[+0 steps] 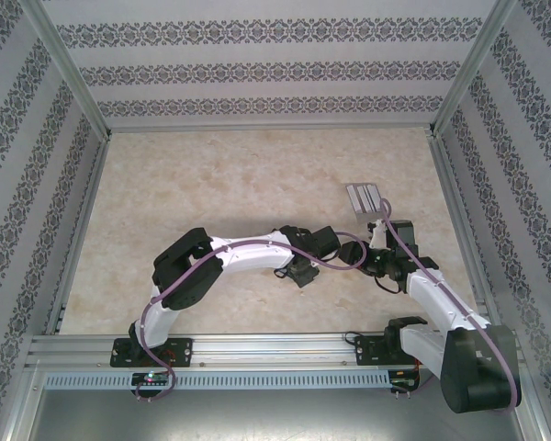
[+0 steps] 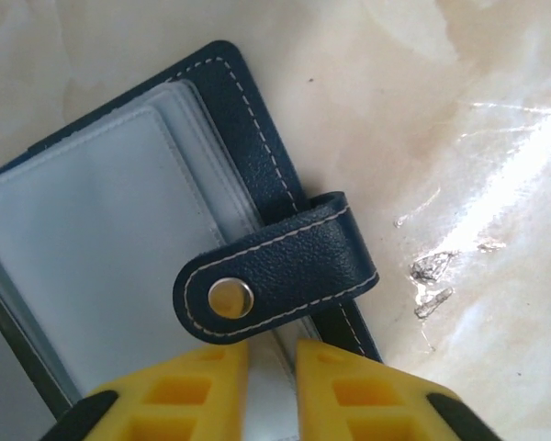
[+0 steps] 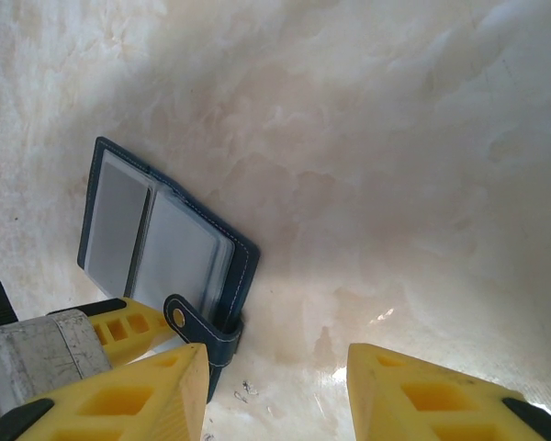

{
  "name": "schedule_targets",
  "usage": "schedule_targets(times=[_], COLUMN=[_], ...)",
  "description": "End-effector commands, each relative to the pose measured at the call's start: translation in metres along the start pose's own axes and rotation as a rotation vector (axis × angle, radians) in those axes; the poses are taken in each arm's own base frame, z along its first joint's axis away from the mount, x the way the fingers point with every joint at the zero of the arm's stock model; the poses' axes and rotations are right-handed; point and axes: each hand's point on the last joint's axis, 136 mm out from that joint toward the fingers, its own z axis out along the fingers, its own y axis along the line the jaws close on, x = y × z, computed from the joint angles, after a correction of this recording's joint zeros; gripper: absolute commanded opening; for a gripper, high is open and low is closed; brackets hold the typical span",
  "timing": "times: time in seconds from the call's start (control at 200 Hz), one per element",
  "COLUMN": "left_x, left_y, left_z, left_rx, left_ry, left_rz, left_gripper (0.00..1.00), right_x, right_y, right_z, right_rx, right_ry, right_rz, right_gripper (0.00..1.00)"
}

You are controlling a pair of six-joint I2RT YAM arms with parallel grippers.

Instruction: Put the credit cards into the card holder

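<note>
The card holder (image 2: 119, 239) lies open on the table, clear pockets up, and those we can see look empty. Its clasp tab (image 2: 285, 266) folds back over the sleeves from the three o'clock edge, its snap (image 2: 230, 299) facing up. In the right wrist view the holder (image 3: 156, 239) sits at about eight o'clock.

At six o'clock of the tab, the left gripper (image 2: 273, 354) has its yellow fingers drawn to a narrow slit on the sleeve edge. We judge this a pinch that steadies the holder for loading. The right gripper (image 3: 275, 367) hovers just beside it, jaws part open and carrying nothing, likely free to fetch a card.

From above, both wrists meet near the middle of the pale marbled table (image 1: 220, 193). A grey slotted rack (image 1: 363, 196) stands at two o'clock. Striped, patterned walls (image 1: 257, 69) enclose the space, with a metal rail (image 1: 257, 349) along the near edge.
</note>
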Motion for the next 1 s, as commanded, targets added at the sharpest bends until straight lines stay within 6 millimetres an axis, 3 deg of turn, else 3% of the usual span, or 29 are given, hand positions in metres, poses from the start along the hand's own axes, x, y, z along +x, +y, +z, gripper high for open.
schedule_targets(times=[0.0, 0.125, 0.395, 0.57, 0.585, 0.649, 0.709, 0.854, 0.999], left_x=[0.009, 0.004, 0.001, 0.002, 0.002, 0.001, 0.001, 0.001, 0.008], left_y=[-0.001, 0.001, 0.026, 0.031, 0.031, 0.027, 0.019, 0.013, 0.023], left_z=[0.000, -0.007, -0.023, -0.022, -0.022, -0.021, -0.021, -0.016, -0.005], left_rx=[-0.012, -0.019, -0.146, -0.157, -0.156, -0.127, -0.065, -0.022, -0.037], left_ry=[0.055, 0.038, 0.016, 0.019, 0.016, 0.010, 0.002, 0.000, 0.045], left_rz=[0.023, 0.021, 0.031, 0.023, 0.021, 0.007, -0.007, -0.029, -0.055], left_gripper=[0.16, 0.10, 0.00, 0.00, 0.03, 0.34, 0.47, 0.49, 0.44], right_x=[0.003, 0.002, 0.000, -0.002, -0.001, -0.001, -0.001, -0.001, 0.000], right_y=[0.001, 0.001, 0.002, 0.005, 0.004, 0.003, 0.003, 0.003, 0.002], right_z=[-0.002, -0.002, -0.003, -0.004, -0.004, -0.004, -0.003, -0.004, -0.002], right_rx=[-0.018, -0.017, -0.016, -0.027, -0.024, -0.017, -0.018, -0.019, -0.023], right_ry=[0.010, 0.012, 0.007, 0.009, 0.010, 0.011, 0.012, 0.009, 0.017], right_rz=[-0.010, -0.018, -0.021, -0.017, -0.018, -0.021, -0.017, -0.021, -0.011], right_gripper=[0.45, 0.45, 0.45, 0.45, 0.45, 0.45, 0.45, 0.45, 0.45])
